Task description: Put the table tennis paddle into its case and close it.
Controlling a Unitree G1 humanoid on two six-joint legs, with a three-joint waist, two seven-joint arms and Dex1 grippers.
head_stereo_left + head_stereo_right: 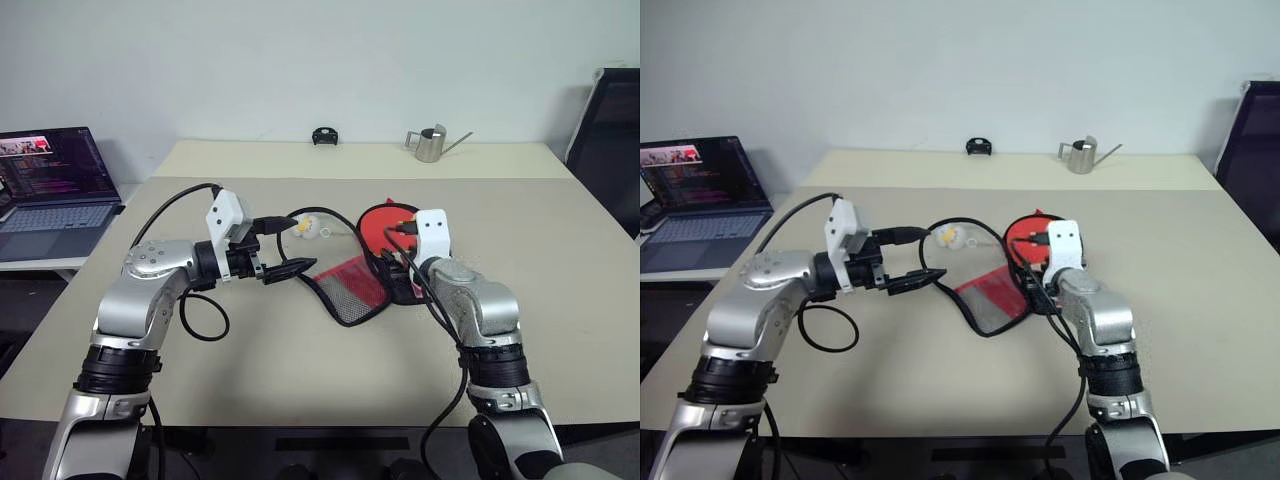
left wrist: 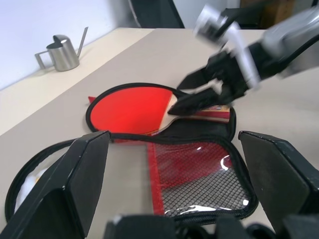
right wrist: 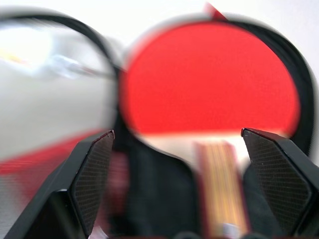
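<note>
1. At frame centre of the left eye view, the table tennis paddle (image 1: 378, 224) lies in the open case (image 1: 350, 280) on the worktop (image 1: 560, 300), red face on the black lining, handle toward the robot.
2. Case flap with the black mesh pocket (image 2: 199, 169) is folded out toward lower centre, not yet over the paddle; the small white-yellow charm (image 1: 310, 229) sits within the flap's black rim, at its upper left.
3. Right pincer (image 2: 199, 97) hangs just above the paddle handle, jaws apart, holding nothing.
4. Left pincer (image 1: 283, 248) is wide, empty, level at centre left, near the flap edge.
5. Risk: handle looks close to the case rim in the left wrist view, so the zip may jam on it if the flap is closed without seating the paddle.
6. Risk: the right pincer could snag the handle and drag the paddle out.
7. Risk: flap is limp mesh and fabric; a one-sided pull may slide the whole case rather than fold it.
8. Risk: the charm or its cord could get trapped in the zip line.
</note>
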